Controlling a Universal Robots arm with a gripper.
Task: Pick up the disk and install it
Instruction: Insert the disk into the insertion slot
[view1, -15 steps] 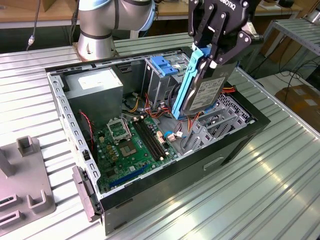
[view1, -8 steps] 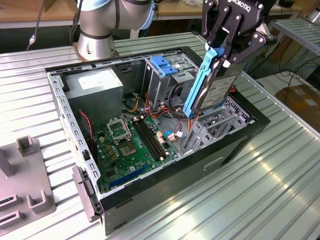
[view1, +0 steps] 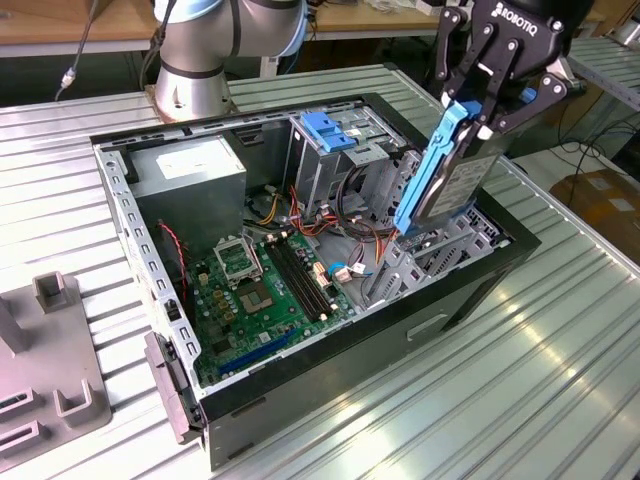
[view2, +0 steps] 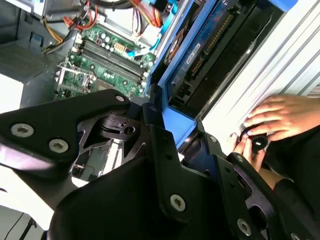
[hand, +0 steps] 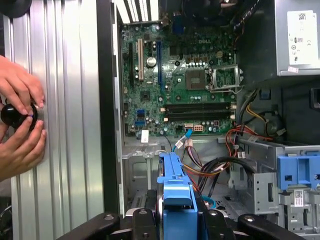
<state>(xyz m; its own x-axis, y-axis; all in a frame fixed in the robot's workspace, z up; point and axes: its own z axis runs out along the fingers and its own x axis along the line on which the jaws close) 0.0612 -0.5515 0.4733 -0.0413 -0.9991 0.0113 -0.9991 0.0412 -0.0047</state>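
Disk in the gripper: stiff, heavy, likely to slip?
Probably rigid: the disk hangs straight from the gripper, no sag. Metal body, so likely dense for its size. Gripped at one end, it may pivot if it catches the drive cage.

You see the disk (view1: 452, 178) framed in smooth, glossy blue plastic around a dark body; your gripper (view1: 478, 108) looks matt black; the table (view1: 560, 380) is ribbed bare metal with a soft sheen; the case (view1: 130, 225) walls are dull grey sheet metal; the circuit board (view1: 265, 290) shines green.
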